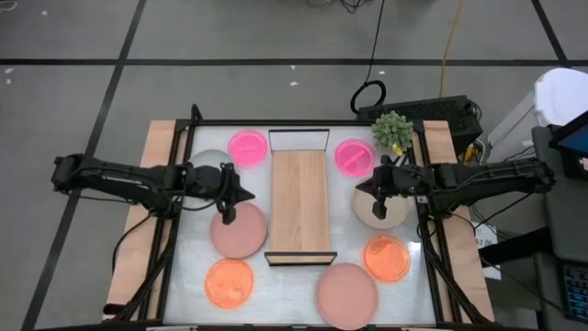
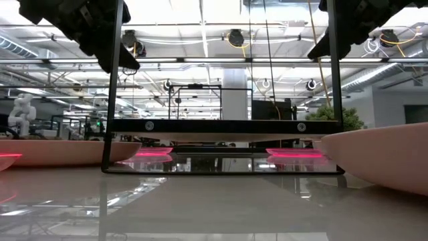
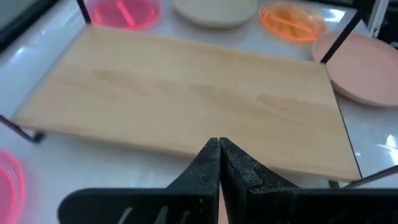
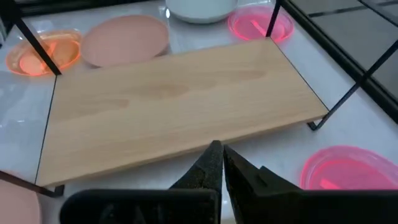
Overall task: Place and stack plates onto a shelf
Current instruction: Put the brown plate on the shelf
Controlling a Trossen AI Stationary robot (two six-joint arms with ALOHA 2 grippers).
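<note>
The light-wood shelf [image 1: 299,204] stands in the middle of the white table, a black wire frame at each short end. Plates lie flat around it. On its left are a hot-pink one [image 1: 247,147], a grey-green one [image 1: 208,164], a dusty-pink one [image 1: 238,232] and an orange one [image 1: 228,282]. On its right are a hot-pink one [image 1: 354,156], a beige one [image 1: 384,207], an orange one [image 1: 387,257] and a dusty-pink one [image 1: 347,294]. My left gripper [image 1: 248,195] hovers shut and empty left of the shelf [image 3: 186,87]. My right gripper [image 1: 360,187] hovers shut and empty right of the shelf [image 4: 174,106].
A spiky green plant [image 1: 392,130] stands at the far right corner. Wooden side boards [image 1: 152,211] and black frame rails run along the table's left and right edges. In the low view the shelf board [image 2: 221,126] sits raised above the table.
</note>
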